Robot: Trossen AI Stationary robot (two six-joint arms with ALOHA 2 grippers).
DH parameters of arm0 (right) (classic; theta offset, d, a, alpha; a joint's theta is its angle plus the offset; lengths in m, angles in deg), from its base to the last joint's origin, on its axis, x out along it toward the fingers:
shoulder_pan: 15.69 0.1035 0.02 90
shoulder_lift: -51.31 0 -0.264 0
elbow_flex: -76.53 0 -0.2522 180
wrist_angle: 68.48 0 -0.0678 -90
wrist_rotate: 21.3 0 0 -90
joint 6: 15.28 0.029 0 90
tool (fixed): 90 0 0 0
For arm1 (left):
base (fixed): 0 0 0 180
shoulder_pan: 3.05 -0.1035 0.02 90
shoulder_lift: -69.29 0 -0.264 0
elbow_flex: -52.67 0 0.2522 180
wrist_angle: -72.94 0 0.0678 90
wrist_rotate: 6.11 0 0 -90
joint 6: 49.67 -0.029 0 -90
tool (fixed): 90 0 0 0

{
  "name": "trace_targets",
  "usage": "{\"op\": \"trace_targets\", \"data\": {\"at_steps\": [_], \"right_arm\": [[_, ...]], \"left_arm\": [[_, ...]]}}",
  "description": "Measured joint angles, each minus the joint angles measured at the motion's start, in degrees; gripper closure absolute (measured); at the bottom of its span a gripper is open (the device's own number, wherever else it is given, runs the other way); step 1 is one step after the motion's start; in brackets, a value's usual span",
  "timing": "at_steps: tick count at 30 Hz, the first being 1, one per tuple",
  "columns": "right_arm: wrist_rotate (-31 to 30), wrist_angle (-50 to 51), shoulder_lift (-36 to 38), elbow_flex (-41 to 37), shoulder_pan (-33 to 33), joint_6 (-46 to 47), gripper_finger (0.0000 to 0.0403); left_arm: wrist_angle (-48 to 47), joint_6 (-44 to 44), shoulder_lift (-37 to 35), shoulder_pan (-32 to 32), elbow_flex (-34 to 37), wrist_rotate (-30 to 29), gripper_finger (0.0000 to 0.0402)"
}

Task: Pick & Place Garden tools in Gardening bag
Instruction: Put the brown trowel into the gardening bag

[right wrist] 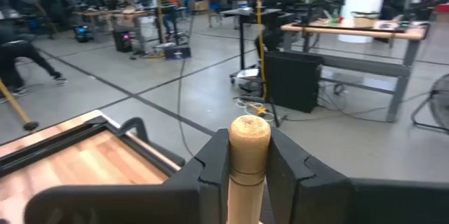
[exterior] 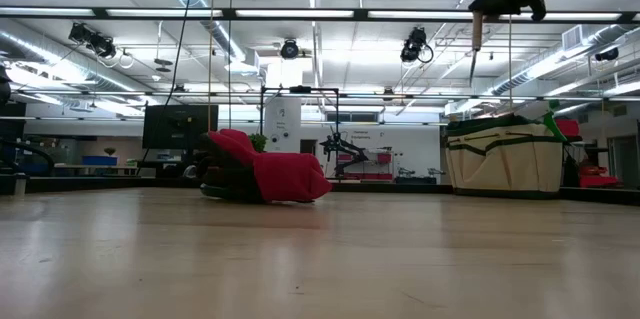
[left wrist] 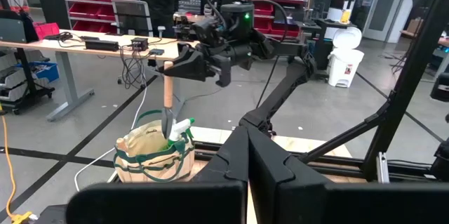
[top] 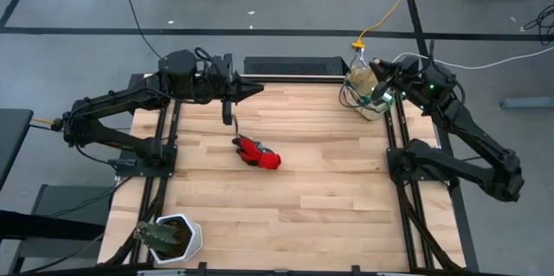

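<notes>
2 matte black jointed arms, black cables, green LEDs.

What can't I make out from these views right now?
- Bag contents: high view, right gripper covers the opening.
- Right gripper's tool: its metal end falls below the right wrist view's edge.
- Curved thing by the glove: too small to identify from above.
- Glove underside: hidden everywhere.
</notes>
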Motion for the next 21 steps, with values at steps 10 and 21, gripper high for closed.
{"op": "trace_targets", "data": {"at_steps": [10,21], "right_arm": [[-0.01,1.25,0.00,0.00,-5.61,-0.08,0.0343],[-6.00,1.25,0.00,0.00,-7.44,-2.36,0.0343]], "left_arm": [[-0.02,-0.02,0.00,0.00,-0.02,0.02,0.0400],[-0.07,0.02,0.00,0.00,-0.02,0.02,0.0400]]}}
